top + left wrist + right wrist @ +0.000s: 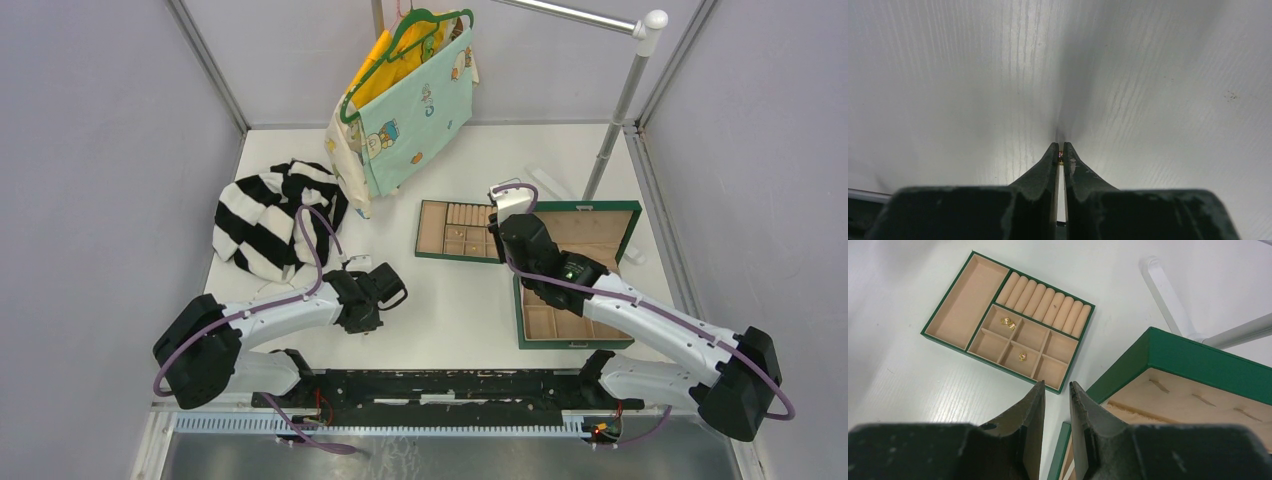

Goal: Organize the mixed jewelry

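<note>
My left gripper [383,290] points straight down at the white table, left of centre. In the left wrist view its tips [1061,149] are pinched together on a tiny gold jewelry piece [1060,159] right at the table surface. The tan divided tray [432,228] lies behind centre; the right wrist view shows three gold pieces in its small compartments, two in one [1008,322] and one in another [1022,356]. My right gripper [1056,385] hovers with a narrow gap and nothing between its fingers, between the tray [964,300] and the open green box [575,325].
The box's raised lid [1198,360] stands just right of my right gripper. A black-and-white striped cloth [265,215] lies at the left. A pale garment on a green hanger [410,100] hangs from a rack whose pole [615,120] and white foot [1163,295] stand at the back right.
</note>
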You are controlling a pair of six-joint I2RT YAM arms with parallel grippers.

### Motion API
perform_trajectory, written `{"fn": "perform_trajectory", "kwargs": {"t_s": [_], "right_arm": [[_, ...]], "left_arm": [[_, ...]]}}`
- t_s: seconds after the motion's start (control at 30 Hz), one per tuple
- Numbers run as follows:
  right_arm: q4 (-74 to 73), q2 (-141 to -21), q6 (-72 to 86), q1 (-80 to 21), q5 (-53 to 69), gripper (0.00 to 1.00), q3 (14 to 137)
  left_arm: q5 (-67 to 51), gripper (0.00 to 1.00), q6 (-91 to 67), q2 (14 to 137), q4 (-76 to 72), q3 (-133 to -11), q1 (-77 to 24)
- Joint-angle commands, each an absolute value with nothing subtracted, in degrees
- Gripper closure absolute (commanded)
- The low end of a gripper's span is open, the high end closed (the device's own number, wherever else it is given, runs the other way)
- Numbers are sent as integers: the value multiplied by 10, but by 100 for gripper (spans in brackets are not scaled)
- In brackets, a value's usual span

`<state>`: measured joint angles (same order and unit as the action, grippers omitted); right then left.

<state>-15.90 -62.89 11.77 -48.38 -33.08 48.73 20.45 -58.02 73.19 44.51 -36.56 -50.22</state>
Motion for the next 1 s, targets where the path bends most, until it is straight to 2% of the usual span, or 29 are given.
{"fn": "perform_trajectory", "kwargs": {"t_s": [0.0,0.2,0.4,0.53,0.73,0.97], "right_arm": [[-133,-632,122,-485,-330,70,515],[-133,-632,124,-485,-330,70,515],[-134,-626,119,-485,-342,70,516],[-142,-612,108,-485,-391,70,515],[-161,-592,89,-475,-452,69,507],[-178,-563,98,-473,-469,68,503]], "left_arm": [[207,89,-570,733,430,-365,-501],[206,98,-570,732,429,-369,-501],[202,98,-556,730,430,-384,-501],[196,98,-524,722,429,-421,-500],[187,98,-438,794,395,-578,-502],[143,98,-382,1001,324,-816,-502]]}}
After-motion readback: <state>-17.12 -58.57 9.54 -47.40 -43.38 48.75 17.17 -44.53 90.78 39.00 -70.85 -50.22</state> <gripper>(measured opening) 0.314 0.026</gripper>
